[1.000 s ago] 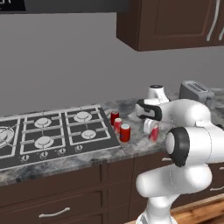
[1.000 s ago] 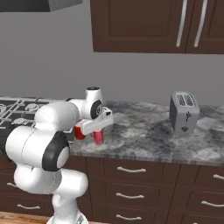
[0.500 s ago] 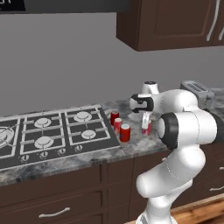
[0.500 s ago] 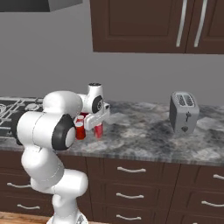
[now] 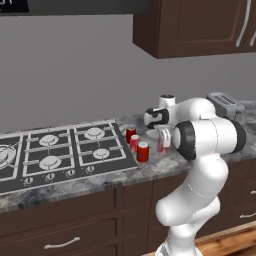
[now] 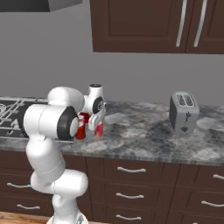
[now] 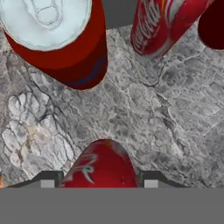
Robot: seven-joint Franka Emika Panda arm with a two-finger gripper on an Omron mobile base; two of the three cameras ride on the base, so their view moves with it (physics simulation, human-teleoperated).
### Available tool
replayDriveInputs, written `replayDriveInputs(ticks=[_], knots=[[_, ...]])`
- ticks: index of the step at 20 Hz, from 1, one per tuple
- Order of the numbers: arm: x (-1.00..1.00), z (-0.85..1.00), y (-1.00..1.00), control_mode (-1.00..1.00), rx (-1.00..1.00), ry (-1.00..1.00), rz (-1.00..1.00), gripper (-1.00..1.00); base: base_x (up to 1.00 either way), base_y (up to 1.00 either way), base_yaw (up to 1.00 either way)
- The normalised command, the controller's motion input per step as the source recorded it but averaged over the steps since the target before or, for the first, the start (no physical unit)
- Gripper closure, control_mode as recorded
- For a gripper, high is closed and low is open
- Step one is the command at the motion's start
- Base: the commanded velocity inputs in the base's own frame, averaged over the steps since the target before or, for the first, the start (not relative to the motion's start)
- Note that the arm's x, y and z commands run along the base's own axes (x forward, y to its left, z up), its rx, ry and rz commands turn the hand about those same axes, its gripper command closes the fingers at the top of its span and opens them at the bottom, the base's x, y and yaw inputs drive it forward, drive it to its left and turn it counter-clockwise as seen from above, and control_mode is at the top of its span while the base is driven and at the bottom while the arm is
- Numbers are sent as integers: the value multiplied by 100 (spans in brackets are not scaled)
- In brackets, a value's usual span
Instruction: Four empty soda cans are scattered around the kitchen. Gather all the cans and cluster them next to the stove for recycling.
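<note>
**Cans cluster beside stove as gripper holds the fourth**

Cans stood grouped on the granite counter [image 5: 165,165] just right of the stove [image 5: 60,155], a flat black cooktop with round pale burners and thin grates. Three of them, red cylinders with silvery tops, stood upright with their long axes vertical: one at the back [image 5: 131,133], one in the middle [image 5: 134,143] and one at the front [image 5: 143,151], set close together in a short row running toward the counter's front edge. From the right base camera, part of this group [image 6: 81,127] showed behind the arm.

The fourth can [image 5: 164,140] stood just right of the three, also upright, between the fingers of the gripper [image 5: 164,141], which reached down over it from above. The fingers were closed narrowly against its red sides. The same can [image 6: 99,128] appeared below the white wrist from the right side, its base at or just above the counter; contact could not be judged.

The hand camera looked down along the held can [image 7: 104,168], its red wall and white script rising between the two dark fingertips [image 7: 49,179]. Beyond it, one neighbour showed its silver lid and pull tab [image 7: 48,19], another its lettered red flank [image 7: 159,24], over mottled grey stone.

A silver toaster [image 6: 183,112] stood well apart, farther right along the counter.
</note>
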Motion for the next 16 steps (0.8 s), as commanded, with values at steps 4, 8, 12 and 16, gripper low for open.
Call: replayDriveInputs(ticks=[4,8,12,16], knots=[[72,-1,33,-100,0,0,21,100,0,0,0],[75,-8,40,-100,0,0,18,100,0,0,0],[65,-23,38,-100,0,0,18,100,0,0,0],[40,-38,25,-100,0,4,14,100,0,0,0]])
